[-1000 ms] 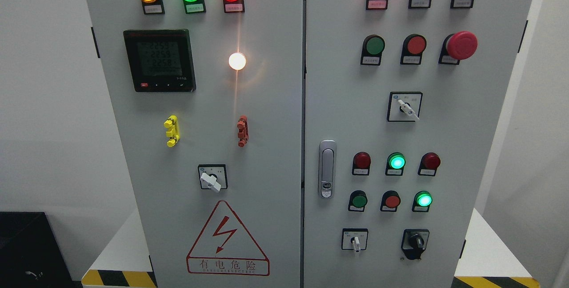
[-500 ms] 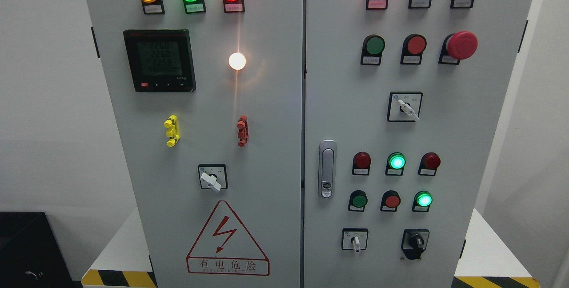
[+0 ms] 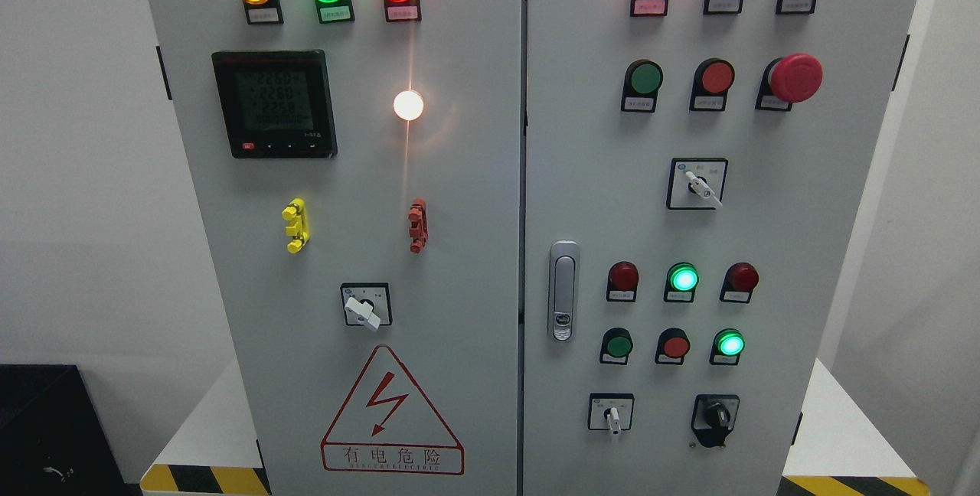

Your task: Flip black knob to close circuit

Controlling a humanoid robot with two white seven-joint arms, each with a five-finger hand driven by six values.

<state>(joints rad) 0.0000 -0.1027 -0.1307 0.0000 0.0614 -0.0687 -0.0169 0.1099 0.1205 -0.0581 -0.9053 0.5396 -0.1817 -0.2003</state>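
The black knob (image 3: 716,416) sits at the lower right of the grey cabinet's right door (image 3: 766,220), on a black plate, its handle pointing down and slightly left. A white-handled selector (image 3: 612,414) is just left of it. Neither of my hands or arms shows in the head view.
The right door carries red and green buttons, a red mushroom stop (image 3: 795,77), a white selector (image 3: 700,184) and a metal door latch (image 3: 563,291). The left door has a meter (image 3: 274,103), lit lamps, a white selector (image 3: 364,308) and a red warning triangle (image 3: 391,413).
Only the meter's digits have changed; nothing else has moved.
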